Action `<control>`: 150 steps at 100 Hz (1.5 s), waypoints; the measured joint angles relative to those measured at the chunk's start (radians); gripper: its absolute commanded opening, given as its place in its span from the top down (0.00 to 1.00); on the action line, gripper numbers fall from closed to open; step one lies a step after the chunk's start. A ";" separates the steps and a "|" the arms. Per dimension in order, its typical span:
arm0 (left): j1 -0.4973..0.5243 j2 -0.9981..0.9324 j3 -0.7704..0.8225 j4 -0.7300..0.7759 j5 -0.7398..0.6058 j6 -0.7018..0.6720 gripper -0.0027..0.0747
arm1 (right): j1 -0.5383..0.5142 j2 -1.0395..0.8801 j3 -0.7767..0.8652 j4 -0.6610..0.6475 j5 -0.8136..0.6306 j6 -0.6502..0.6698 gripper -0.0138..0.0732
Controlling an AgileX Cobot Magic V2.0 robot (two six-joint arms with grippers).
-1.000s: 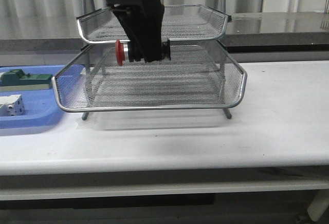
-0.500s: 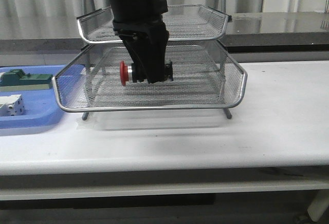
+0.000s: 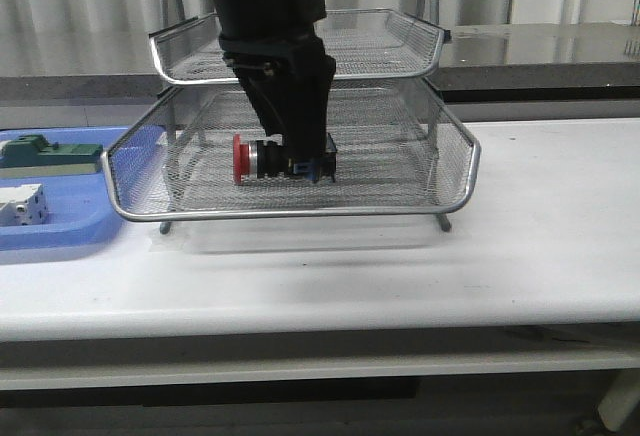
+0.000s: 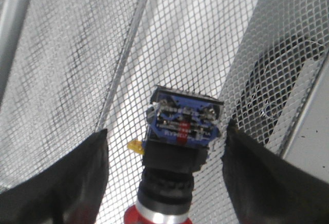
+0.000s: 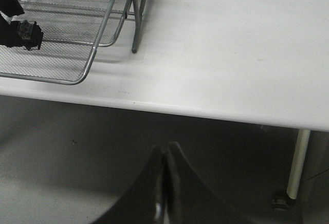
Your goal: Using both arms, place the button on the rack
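The button (image 3: 270, 159) lies on its side on the mesh floor of the lower visible tier of the silver wire rack (image 3: 300, 211), red cap toward the left. My left gripper (image 3: 295, 146) reaches down into that tier over the button. In the left wrist view the button (image 4: 182, 131) lies between the fingers (image 4: 77, 178), with mesh showing on both sides; the left gripper (image 4: 164, 129) is open. My right gripper (image 5: 163, 154) is shut and empty, off the table's front edge, well away from the rack.
The rack's upper tier (image 3: 400, 61) is behind my left arm. A flat blue tray (image 3: 60, 228) at the far left holds a green-topped block (image 3: 45, 151) and a small white block (image 3: 22, 204). The white table (image 3: 540, 216) stretches to the right of the rack.
My left gripper has come down with the button from under the upper tier to the mesh floor of the lower tier. The right arm shows no earlier frames.
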 measured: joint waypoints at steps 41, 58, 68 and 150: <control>0.042 -0.257 0.000 0.000 0.006 -0.085 0.37 | 0.000 0.000 0.000 0.000 0.000 0.000 0.92; 0.141 -0.357 0.002 0.000 0.009 -0.123 0.37 | 0.000 0.000 0.000 0.000 0.000 0.000 0.92; 0.226 -0.414 0.035 0.002 0.009 -0.148 0.37 | 0.000 0.000 0.000 0.000 0.000 0.000 0.92; 0.572 -1.092 0.948 -0.120 -0.558 -0.166 0.37 | 0.000 0.000 0.000 0.000 0.000 0.000 0.92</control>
